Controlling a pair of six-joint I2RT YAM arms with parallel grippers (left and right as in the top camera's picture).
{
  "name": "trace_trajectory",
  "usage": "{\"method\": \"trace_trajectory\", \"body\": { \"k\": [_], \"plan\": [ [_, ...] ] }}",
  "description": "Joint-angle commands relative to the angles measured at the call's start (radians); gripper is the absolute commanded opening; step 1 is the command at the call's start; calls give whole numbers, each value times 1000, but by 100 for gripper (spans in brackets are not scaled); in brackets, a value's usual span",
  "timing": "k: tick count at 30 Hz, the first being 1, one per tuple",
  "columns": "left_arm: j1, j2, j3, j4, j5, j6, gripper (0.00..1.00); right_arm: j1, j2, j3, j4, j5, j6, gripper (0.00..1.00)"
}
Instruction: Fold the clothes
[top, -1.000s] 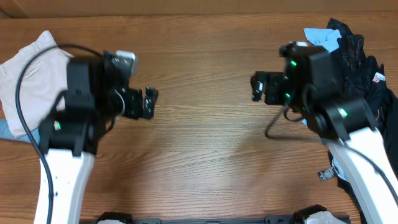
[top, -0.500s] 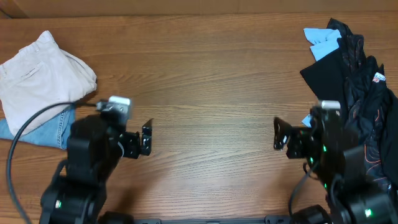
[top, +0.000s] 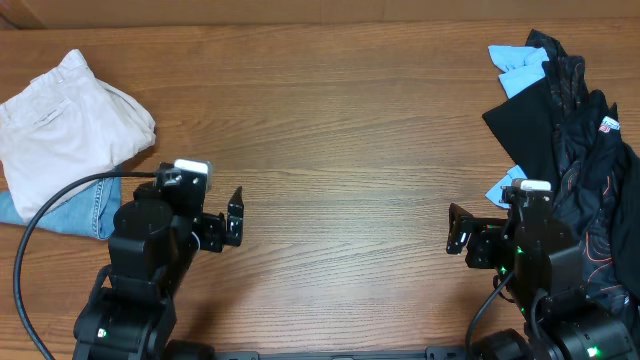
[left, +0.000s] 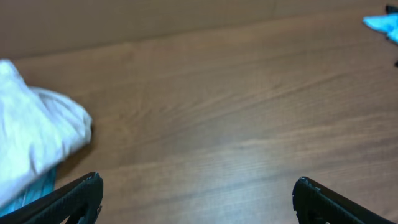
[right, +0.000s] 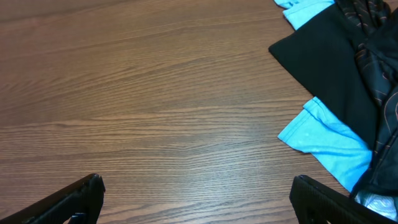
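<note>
Both my arms crouch at the near edge of the brown wooden table, my left pincer and right pincer spread wide and empty, while the large beige khaki cotton shorts lie far left atop light-blue denim shorts.

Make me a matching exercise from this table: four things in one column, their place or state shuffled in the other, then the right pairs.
Things
1. beige shorts
2. denim shorts
3. black and sky-blue heap
4. left gripper

Place or state
A. open, holding nothing
B. piled at the right side of the table
C. partly hidden under another garment
D. lying on top, at the left side

Pairs: 1-D, 2-C, 3-B, 4-A
</note>
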Motion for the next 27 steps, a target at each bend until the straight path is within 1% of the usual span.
{"method": "trace_trajectory", "body": {
  "k": [1,11,16,24,27],
  "plan": [
    [1,35,-6,31,-26,41,100,0,-3,-4,2,14,8,100],
    [1,131,-6,-63,-26,41,100,0,-3,-4,2,14,8,100],
    [1,189,-6,-66,-26,41,100,-3,-21,-5,-2,14,8,100],
    [1,307,-6,-66,-26,41,100,-47,-59,-5,-9,14,8,100],
    [1,349,-6,-66,-26,41,100,-49,-97,-5,-66,15,0,100]
  ]
}}
